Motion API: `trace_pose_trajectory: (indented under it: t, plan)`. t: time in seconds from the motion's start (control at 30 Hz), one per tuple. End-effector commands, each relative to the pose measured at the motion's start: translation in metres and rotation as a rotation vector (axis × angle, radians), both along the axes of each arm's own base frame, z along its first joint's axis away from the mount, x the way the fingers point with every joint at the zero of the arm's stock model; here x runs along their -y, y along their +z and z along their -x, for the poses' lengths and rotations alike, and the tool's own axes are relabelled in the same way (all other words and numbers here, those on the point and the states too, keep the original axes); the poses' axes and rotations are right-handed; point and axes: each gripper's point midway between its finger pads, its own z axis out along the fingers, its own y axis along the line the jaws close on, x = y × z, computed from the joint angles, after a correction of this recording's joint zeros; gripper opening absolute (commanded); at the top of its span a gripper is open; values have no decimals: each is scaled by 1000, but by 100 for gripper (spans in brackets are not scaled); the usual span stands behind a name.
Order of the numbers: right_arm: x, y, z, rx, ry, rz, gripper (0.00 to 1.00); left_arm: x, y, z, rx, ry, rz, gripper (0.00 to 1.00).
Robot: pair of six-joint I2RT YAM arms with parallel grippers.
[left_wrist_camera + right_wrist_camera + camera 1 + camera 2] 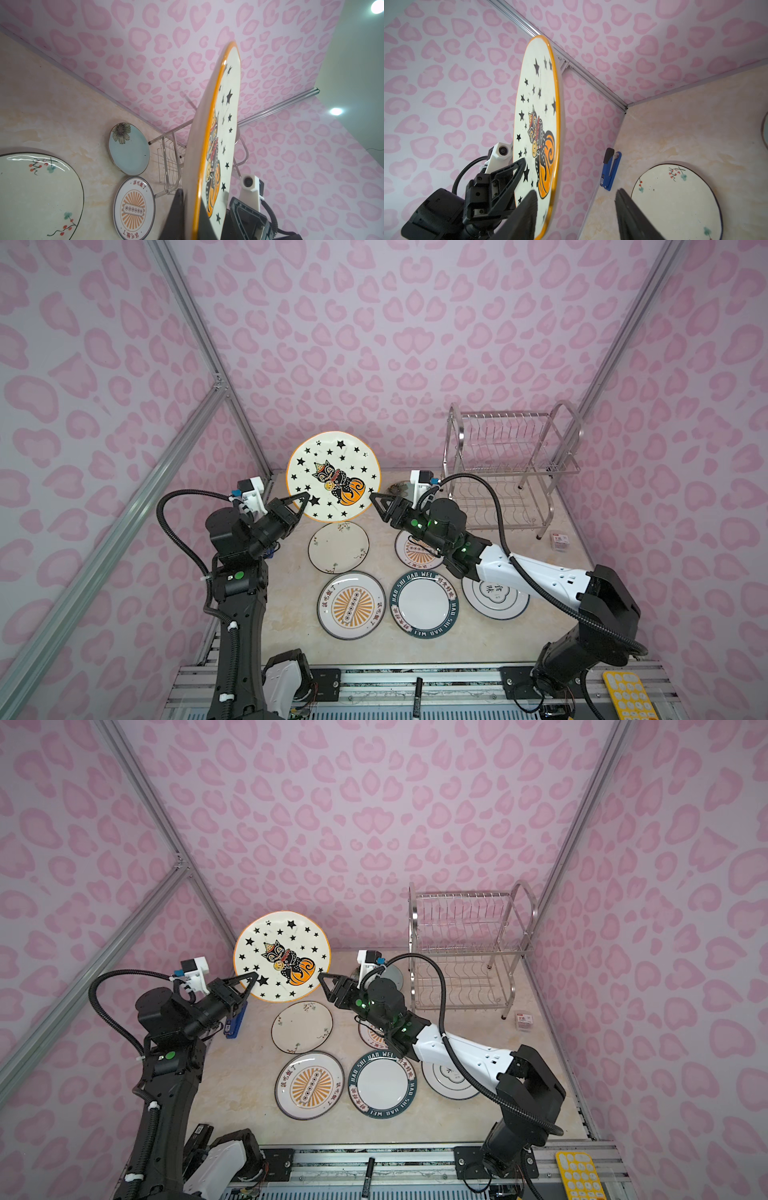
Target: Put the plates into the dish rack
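Note:
My left gripper (305,499) (191,199) is shut on the lower left rim of the star-and-cat plate (332,472) (542,104), which stands raised on edge above the table. My right gripper (374,497) (576,192) is open at the plate's opposite rim, and that rim lies between its jaws close to one finger. Flat on the table lie the cream floral plate (338,546), two orange sunburst plates (351,605) (134,207), the teal lettered plate (424,603), the emblem plate (494,597) and the pale blue flower plate (128,148). The chrome dish rack (511,464) stands at the back right with no plates in it.
A blue stapler (610,170) lies by the left wall. A small white-and-red box (560,540) sits right of the rack. A black marker (417,695) and a yellow tray (627,695) rest on the front rail. The right arm hangs over the plates on the right.

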Motion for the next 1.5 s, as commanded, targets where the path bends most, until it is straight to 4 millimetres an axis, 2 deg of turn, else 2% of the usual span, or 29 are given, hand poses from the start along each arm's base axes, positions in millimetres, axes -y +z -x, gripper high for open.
trace_pose_trajectory:
  t: [0.0, 0.13, 0.37, 0.53, 0.7, 0.8, 0.9, 1.17, 1.47]
  plan:
    - [11, -3, 0, 62, -97, 92, 59, 7, 37, 9, 171, -34, -20, 4]
    - [23, 5, 12, 134, -174, 192, 59, 12, 41, 13, 191, -47, -9, 4]
    - [63, 10, 25, 165, -220, 245, 56, 41, 47, 18, 229, -100, -19, 4]
    - [107, 12, 33, 166, -253, 294, 52, 64, 55, 20, 270, -143, 6, 4]
    - [159, 29, 47, 177, -234, 267, 51, 89, 58, 23, 308, -152, -2, 4]
    - [184, 38, 57, 193, -236, 283, 51, 104, 58, 22, 318, -161, 8, 4]
    - [200, 45, 63, 200, -228, 305, 51, 122, 57, 20, 319, -200, 16, 4]
    - [208, 42, 54, 166, -212, 295, 52, 175, 62, 15, 364, -322, 30, 4]
    - [200, 35, 40, 146, -181, 264, 50, 210, 62, 16, 370, -385, 19, 4]
